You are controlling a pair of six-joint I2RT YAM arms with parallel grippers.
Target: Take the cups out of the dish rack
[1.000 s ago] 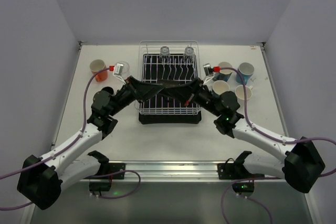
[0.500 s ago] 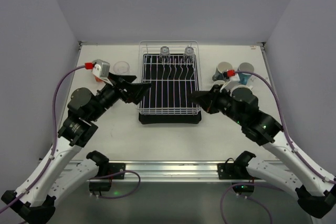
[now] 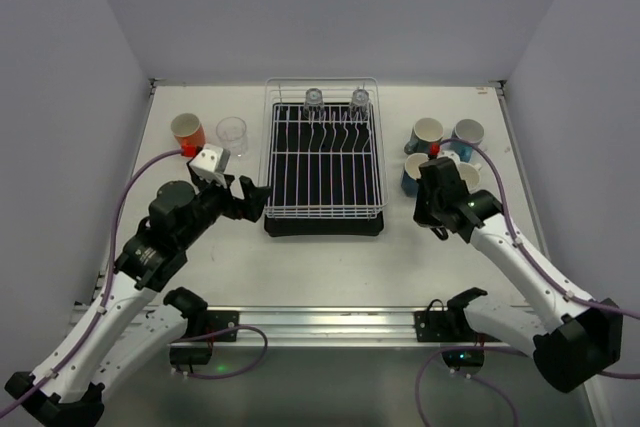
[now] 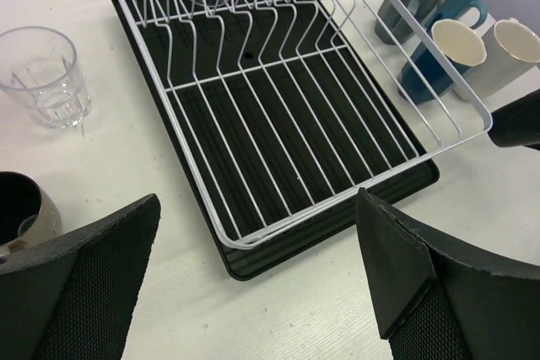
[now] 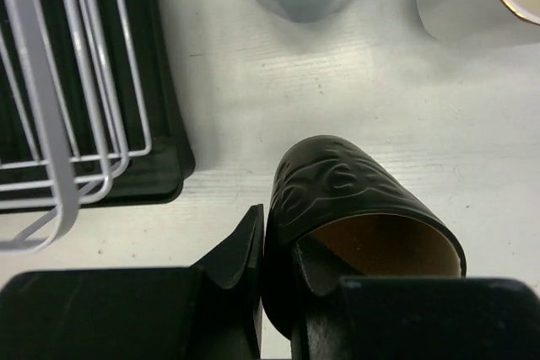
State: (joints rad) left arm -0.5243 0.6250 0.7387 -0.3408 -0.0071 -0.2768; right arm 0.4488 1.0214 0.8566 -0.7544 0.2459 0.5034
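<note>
At rack (image 3: pixel 320 213) far end: two glasses (image 3: pixel 313 99) left to unload. Other cups (image 3: pixel 425 134) stand on table (image 3: pixel 320 257) either side. Right gripper (image 5: pixel 278 246) clamped on black cup (image 5: pixel 354 191), beside rack. Left gripper (image 4: pixel 257 200) wide open, empty.

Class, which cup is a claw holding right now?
The black embossed cup, gripped at its rim by the right claw; the left claw is open, so no other cup is held.
</note>
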